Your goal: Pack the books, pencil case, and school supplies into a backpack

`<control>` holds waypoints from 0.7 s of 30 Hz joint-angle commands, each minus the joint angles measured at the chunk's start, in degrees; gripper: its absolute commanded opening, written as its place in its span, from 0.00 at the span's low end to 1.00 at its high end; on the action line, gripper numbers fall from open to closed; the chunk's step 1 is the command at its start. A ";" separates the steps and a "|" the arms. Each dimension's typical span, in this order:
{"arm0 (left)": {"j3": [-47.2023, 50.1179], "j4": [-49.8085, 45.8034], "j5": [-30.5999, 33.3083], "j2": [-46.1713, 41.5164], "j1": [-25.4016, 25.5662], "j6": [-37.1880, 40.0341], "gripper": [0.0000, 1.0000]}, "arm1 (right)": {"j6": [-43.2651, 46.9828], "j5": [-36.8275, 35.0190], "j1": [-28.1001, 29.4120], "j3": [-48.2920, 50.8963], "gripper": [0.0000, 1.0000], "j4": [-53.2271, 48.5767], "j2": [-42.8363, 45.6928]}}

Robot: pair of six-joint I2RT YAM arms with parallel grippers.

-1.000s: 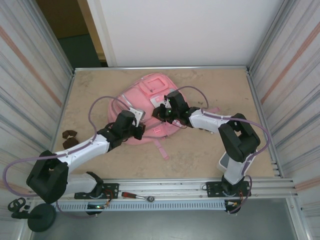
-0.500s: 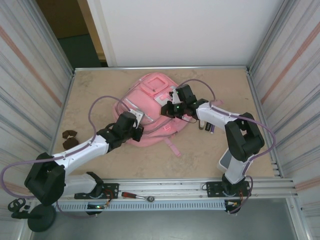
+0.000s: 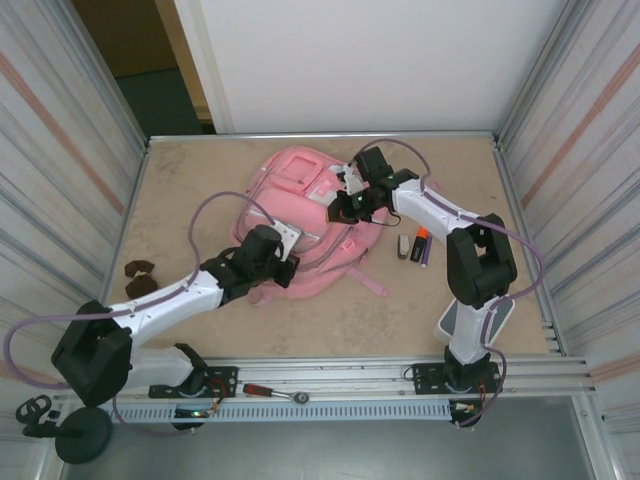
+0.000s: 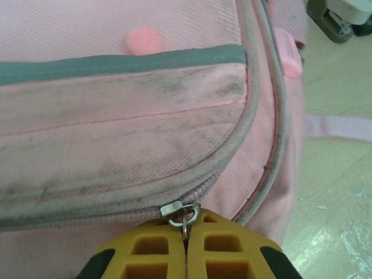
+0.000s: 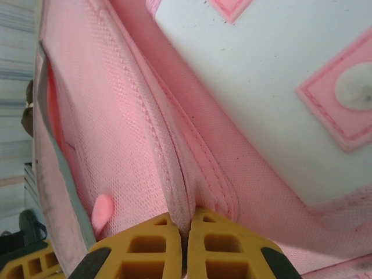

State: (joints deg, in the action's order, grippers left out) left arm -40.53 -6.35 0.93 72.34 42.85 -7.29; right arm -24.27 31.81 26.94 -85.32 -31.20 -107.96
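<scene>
Pinching the zip pull (image 4: pixel 179 209) tight, your left gripper (image 4: pixel 187 238) holds the pink backpack (image 3: pixel 297 178). Your right gripper (image 5: pixel 185 229) squeezes a fold of its cloth, fingers pressed together.

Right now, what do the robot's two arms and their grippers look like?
The left arm and right arm have white links with bulky black joints, each trailed by a thin purple cable. The left gripper and right gripper end in yellow-orange plastic fingers with lattice cut-outs and black outer patches.
</scene>
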 commanded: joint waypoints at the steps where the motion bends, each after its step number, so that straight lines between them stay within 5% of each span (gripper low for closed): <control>1: -3.07 0.75 -3.76 2.99 2.59 -0.06 0.00 | 4.91 -1.64 -2.11 -4.07 0.12 -2.18 0.96; 12: -5.65 2.42 -2.12 8.96 6.02 -1.94 0.00 | -8.83 0.58 -1.88 20.50 0.57 16.29 16.46; 18: -5.84 3.12 -1.83 9.60 6.45 -1.85 0.00 | -12.67 -1.83 1.98 22.14 0.62 20.47 13.26; 21: -5.43 2.88 -0.99 9.26 6.63 -1.68 0.00 | -13.42 -3.19 2.94 21.46 0.55 20.84 10.53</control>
State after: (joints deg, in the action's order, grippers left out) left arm -45.06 -4.47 0.23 81.36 48.31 -8.84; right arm -34.94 30.41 29.10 -63.09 -13.06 -95.04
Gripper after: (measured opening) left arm 0.070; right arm 0.574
